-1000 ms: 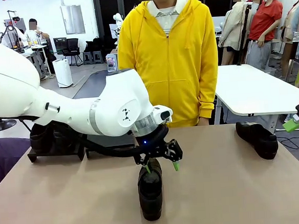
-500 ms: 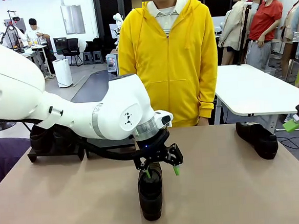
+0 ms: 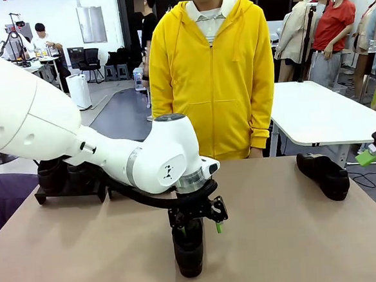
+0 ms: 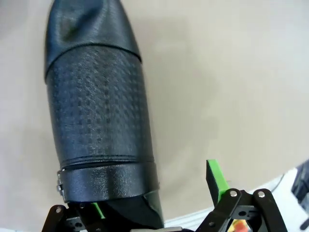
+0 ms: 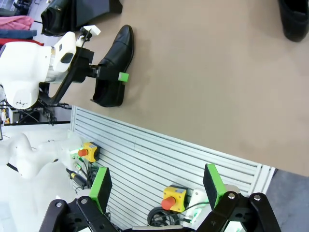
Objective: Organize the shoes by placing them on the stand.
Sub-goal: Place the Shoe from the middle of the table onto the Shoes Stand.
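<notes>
Left jaws dropped lower, released and wide; only the shoe's side sits between them, heel end nearest. Glossy black leather, grid-embossed vamp, tan tabletop (image 3: 298,236).

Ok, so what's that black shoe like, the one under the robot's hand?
The black shoe looks like shiny leather: smooth rounded toe, bumpy woven-looking middle, a smooth band near the opening with a small metal bit at its side. It sits on its sole on the tan table, near the robot's edge, lengthwise towards the person. The open left gripper is over its opening end; one green pad hangs clear beside it, and whether the other touches I cannot tell.
</notes>
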`<action>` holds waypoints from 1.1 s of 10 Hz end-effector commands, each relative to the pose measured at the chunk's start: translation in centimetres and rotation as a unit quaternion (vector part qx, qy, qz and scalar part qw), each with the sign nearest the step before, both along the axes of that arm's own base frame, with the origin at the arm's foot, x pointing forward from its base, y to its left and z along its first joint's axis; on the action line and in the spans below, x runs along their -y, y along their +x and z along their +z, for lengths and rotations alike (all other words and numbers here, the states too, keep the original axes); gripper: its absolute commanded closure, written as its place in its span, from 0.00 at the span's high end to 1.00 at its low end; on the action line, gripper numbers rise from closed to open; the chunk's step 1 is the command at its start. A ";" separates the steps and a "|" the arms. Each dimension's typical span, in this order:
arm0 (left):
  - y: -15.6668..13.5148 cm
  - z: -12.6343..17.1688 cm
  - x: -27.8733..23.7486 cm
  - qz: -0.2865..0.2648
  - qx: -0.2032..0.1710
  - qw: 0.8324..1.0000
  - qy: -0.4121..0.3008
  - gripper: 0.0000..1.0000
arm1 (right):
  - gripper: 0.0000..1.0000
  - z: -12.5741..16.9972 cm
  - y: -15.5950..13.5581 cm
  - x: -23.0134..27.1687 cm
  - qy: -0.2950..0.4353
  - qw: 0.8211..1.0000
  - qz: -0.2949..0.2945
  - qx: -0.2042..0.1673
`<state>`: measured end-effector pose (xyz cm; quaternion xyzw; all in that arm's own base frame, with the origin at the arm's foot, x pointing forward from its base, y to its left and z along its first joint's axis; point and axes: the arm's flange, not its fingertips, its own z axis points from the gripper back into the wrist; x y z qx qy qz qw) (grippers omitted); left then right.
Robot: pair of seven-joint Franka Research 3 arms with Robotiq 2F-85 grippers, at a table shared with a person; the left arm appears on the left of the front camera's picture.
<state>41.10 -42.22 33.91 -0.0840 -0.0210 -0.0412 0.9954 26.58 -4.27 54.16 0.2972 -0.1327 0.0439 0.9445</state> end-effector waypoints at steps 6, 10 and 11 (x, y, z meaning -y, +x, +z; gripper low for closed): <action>0.8 -0.1 1.2 0.017 0.008 0.999 0.047 0.00 | 1.00 0.0 -0.1 0.3 -0.006 1.000 0.009 0.005; 0.9 -0.3 1.0 0.020 -0.001 0.999 0.051 0.00 | 1.00 0.0 -0.1 0.3 -0.006 1.000 0.009 0.005; 0.8 -0.3 0.9 0.019 0.000 0.998 0.051 0.00 | 1.00 0.0 -0.1 0.3 -0.006 1.000 0.009 0.005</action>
